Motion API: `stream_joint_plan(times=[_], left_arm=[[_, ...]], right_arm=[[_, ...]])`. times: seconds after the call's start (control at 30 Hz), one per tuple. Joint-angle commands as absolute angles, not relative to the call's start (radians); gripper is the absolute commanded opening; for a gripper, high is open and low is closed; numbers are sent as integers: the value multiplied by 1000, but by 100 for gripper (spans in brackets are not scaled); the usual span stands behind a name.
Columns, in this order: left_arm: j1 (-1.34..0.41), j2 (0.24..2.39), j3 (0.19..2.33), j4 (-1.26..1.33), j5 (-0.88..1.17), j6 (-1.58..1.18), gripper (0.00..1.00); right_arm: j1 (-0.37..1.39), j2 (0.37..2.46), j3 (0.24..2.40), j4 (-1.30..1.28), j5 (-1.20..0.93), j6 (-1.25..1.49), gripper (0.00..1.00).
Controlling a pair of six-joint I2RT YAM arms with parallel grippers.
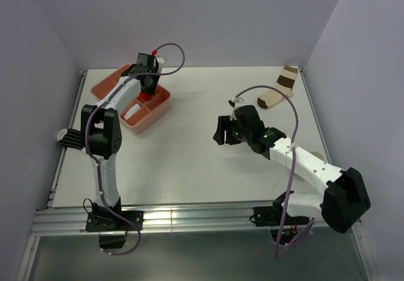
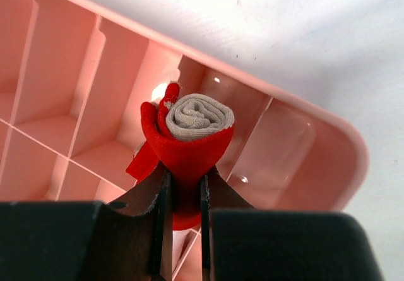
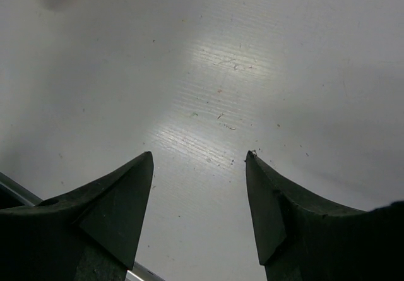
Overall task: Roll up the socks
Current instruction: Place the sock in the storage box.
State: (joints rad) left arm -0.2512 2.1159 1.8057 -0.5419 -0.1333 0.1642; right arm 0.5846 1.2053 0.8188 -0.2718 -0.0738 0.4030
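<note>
Gripping a rolled tan-red sock (image 2: 192,126) is the left claw (image 2: 183,181); right claw (image 3: 199,161) gapes wide.

Pink plastic divided tray (image 1: 161,109) sits far-left on the white table (image 1: 189,161). Rolled tan fabric sock with red end (image 2: 189,136) is over the tray's compartments, pinched in the left gripper (image 2: 184,186). Thin-striped black-and-white sock (image 1: 68,137) lies at the left table edge. Cream brown-banded sock (image 1: 281,86) lies in the far-right corner. Right gripper (image 1: 219,131) is mid-table.

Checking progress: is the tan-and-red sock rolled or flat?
Rolled: the sock shows a tan spiral wrapped in its red end, held by the left tool.
</note>
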Motion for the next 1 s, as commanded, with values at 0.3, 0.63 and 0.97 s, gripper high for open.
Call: stream_joint_plan(times=[0.3, 0.63, 0.97], left_arm=[[-290, 2017, 1801, -499, -127, 170, 0], [-255, 2103, 1825, -531, -71, 149, 0], [-219, 2164, 1873, -584, 24, 124, 0]], right_arm=[[561, 1227, 871, -236, -104, 382, 67], [548, 1238, 865, -238, -124, 377, 67], [529, 1252, 867, -233, -143, 374, 66]])
